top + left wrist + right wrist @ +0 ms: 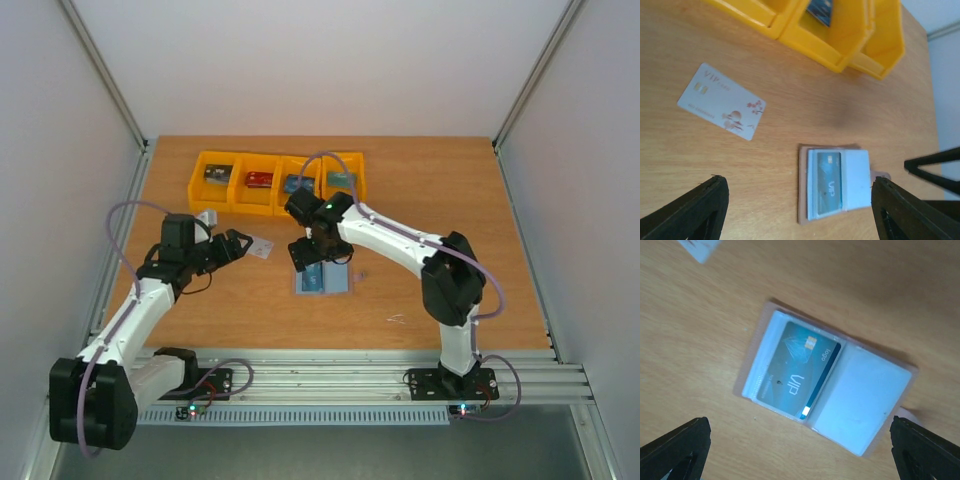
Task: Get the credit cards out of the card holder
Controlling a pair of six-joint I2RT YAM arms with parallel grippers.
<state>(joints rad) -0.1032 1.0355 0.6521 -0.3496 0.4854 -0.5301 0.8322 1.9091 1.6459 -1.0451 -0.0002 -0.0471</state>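
The card holder (326, 283) lies open and flat on the counter (440, 190), light blue-grey inside up, with a pinkish edge showing around it. A teal credit card (797, 372) sits in one of its pockets; the other pocket looks blank. The right claw (316, 254) hangs directly over the holder with its fingers (677, 450) spread wide. In the right wrist view the holder lies between them, untouched. A second credit card (721, 101), whitish with small marks, lies loose on the counter, left of the holder and apart from it. The left claw (233, 246) is also spread and grips nothing. Its tips point at the whitish card, which lies just beside them. A row of yellow bins (278, 182) stands behind.
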